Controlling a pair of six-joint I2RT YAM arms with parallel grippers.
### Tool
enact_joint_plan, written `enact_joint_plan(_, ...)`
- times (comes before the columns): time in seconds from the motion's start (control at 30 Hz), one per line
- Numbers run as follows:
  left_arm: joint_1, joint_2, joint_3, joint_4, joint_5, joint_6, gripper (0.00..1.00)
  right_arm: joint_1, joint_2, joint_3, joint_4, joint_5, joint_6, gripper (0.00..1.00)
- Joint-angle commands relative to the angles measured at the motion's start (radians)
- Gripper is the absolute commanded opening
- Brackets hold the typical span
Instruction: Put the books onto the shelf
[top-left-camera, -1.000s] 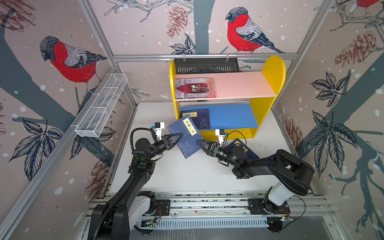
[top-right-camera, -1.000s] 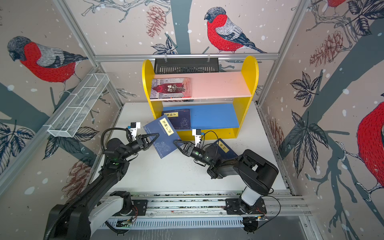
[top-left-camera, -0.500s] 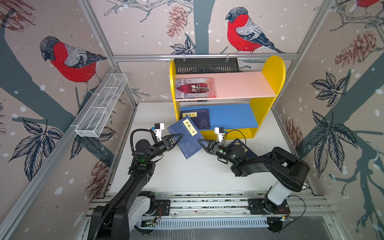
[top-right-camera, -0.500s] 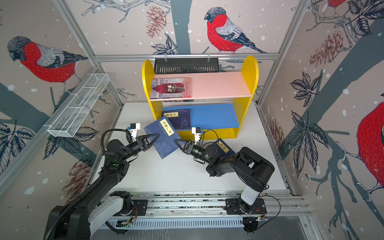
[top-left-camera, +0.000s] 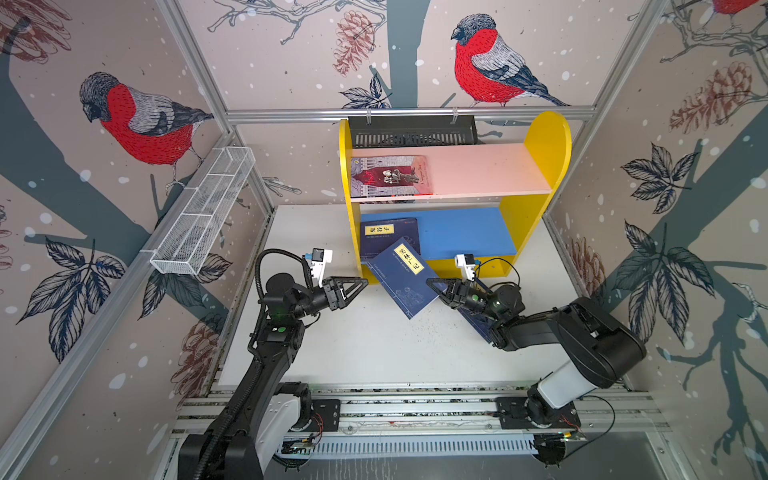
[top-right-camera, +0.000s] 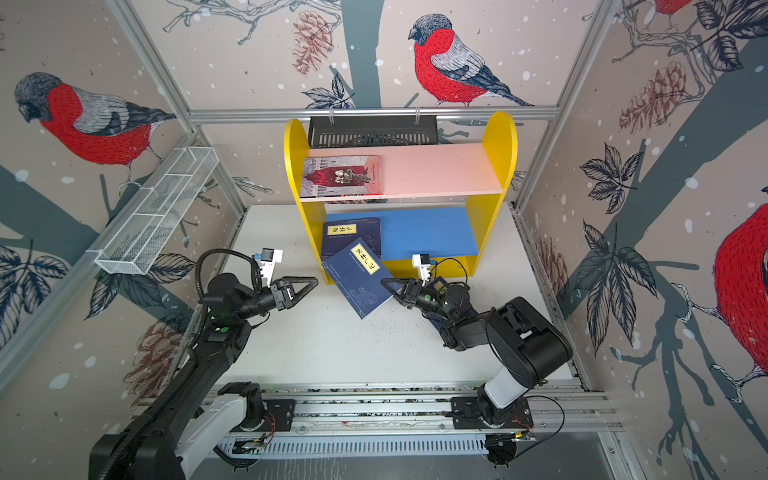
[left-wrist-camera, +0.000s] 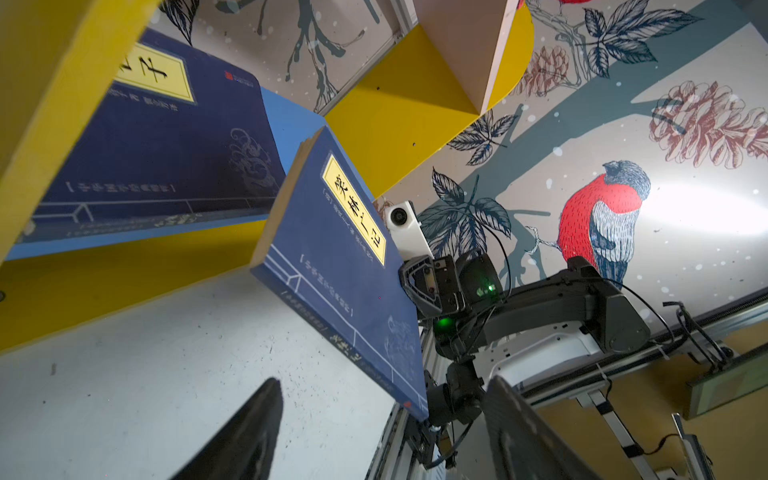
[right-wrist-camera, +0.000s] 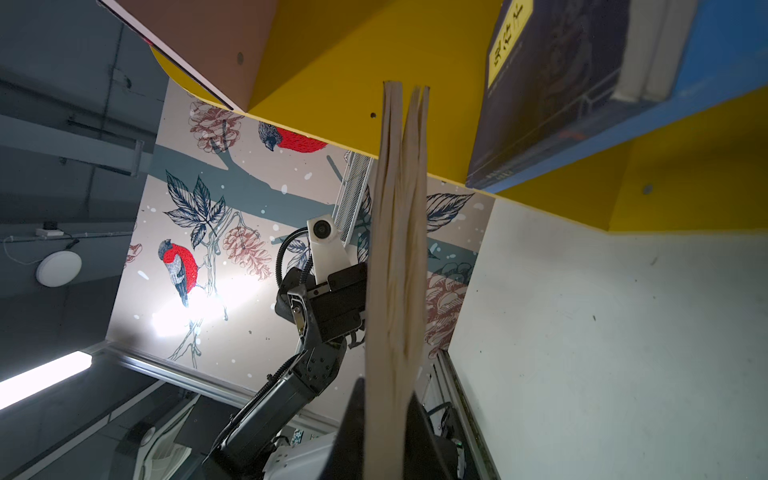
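A navy book (top-left-camera: 402, 277) with a yellow label hangs tilted above the table, in front of the shelf (top-left-camera: 545, 141). My right gripper (top-left-camera: 431, 282) is shut on its right edge; the right wrist view shows the page edges (right-wrist-camera: 398, 249) clamped between the fingers (right-wrist-camera: 353, 428). My left gripper (top-left-camera: 363, 283) stands open just left of the book, apart from it, with nothing between its fingers (left-wrist-camera: 249, 428). Another navy book (top-left-camera: 388, 237) lies on the blue lower board. A red and grey book (top-left-camera: 390, 176) lies on the pink upper board. One more navy book (top-left-camera: 478, 324) lies on the table under the right arm.
A white wire basket (top-left-camera: 203, 212) hangs on the left wall. A black slotted tray (top-left-camera: 411, 131) hangs behind the shelf. The arms' rail (top-left-camera: 415, 409) runs along the table's front edge.
The right gripper has shut on the tilted navy book's edge. The left gripper has opened and let go of that book, and the right one has carried it a little to the right.
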Motion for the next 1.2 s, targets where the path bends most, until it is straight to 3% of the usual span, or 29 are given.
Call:
enact_joint_plan(0.0,0.004,-0.003,0.012,-0.048,0.105,0.089,0.80,-0.056,-0.048,-0.006,0.194,-0.193,0.067,0.01)
enact_joint_plan(0.17,0.003,0.014,0.036,-0.157,0.070,0.166,0.82,-0.100,-0.168,0.035,-0.046,-0.293,-0.034,0.01)
enact_joint_plan(0.23,0.004,0.024,0.036,-0.139,0.065,0.153,0.82,-0.099,-0.238,0.069,-0.270,-0.309,-0.171,0.01)
enact_joint_plan(0.37,0.004,0.047,0.038,-0.057,0.080,0.076,0.83,-0.093,-0.383,0.197,-0.906,-0.277,-0.575,0.01)
enact_joint_plan(0.43,0.005,0.058,0.033,0.011,0.109,0.006,0.84,-0.094,-0.412,0.244,-1.097,-0.273,-0.680,0.01)
enact_joint_plan(0.53,0.003,0.069,0.003,0.186,0.165,-0.139,0.85,-0.097,-0.430,0.267,-1.181,-0.284,-0.717,0.01)
enact_joint_plan(0.6,0.003,0.065,-0.011,0.227,0.176,-0.166,0.86,-0.097,-0.440,0.280,-1.239,-0.281,-0.751,0.01)
enact_joint_plan(0.87,0.001,0.061,0.053,-0.174,0.071,0.195,0.86,-0.091,-0.484,0.312,-1.320,-0.299,-0.781,0.00)
enact_joint_plan(1.17,-0.051,0.104,0.056,-0.037,0.135,0.073,0.82,-0.025,-0.470,0.362,-1.406,-0.311,-0.843,0.01)
